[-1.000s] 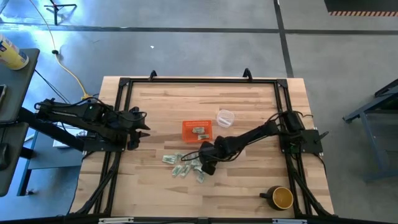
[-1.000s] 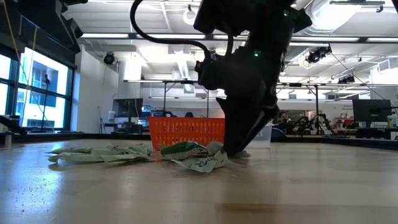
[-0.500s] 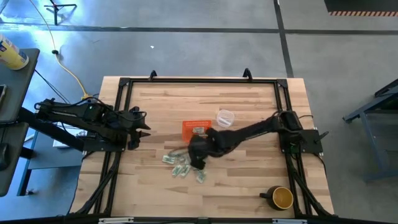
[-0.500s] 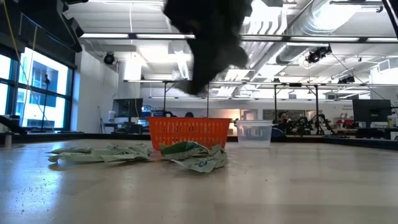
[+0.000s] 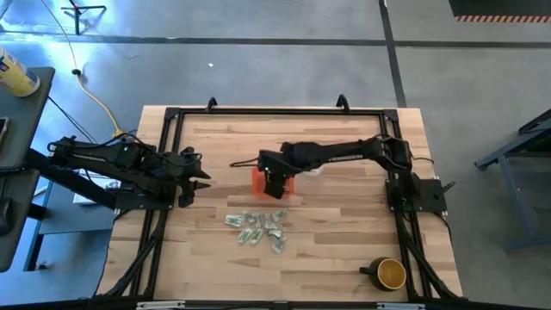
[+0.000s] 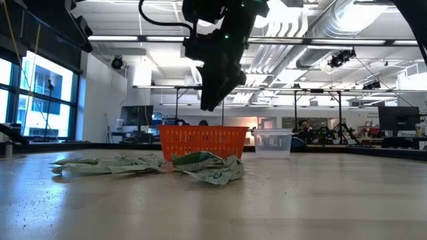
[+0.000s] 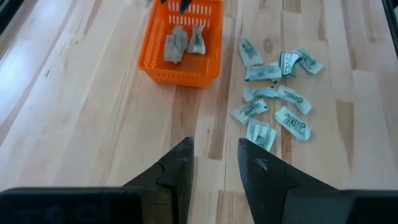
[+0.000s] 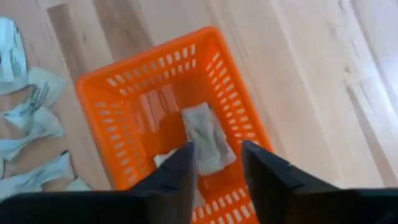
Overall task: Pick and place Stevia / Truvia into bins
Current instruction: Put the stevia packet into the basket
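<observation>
Right gripper [image 5: 274,191] hangs over the small square orange plastic bin [image 5: 258,181], near desk centre. Jaws parted, nothing between them; right wrist view looks past them straight down into the bin [image 8: 149,87].

Two pale green-and-white paper sachets [image 7: 180,42] lie flat on the bin floor, side by side. One of them sits just under the right jaws [image 8: 208,137].

Remaining sachets, roughly eight or nine [image 5: 258,228], are scattered loose on the wooden desk [image 5: 344,250] at about 6 o'clock from the bin, close to it, some overlapping. Low view shows them as a crumpled heap [image 6: 207,167] in front of the bin [image 6: 200,141], with the right gripper [image 6: 212,100] above the rim, clear of it.

Left gripper [image 5: 196,176] is parked at 9 o'clock on the desk edge, well apart from the bin, jaws slightly parted and empty.
</observation>
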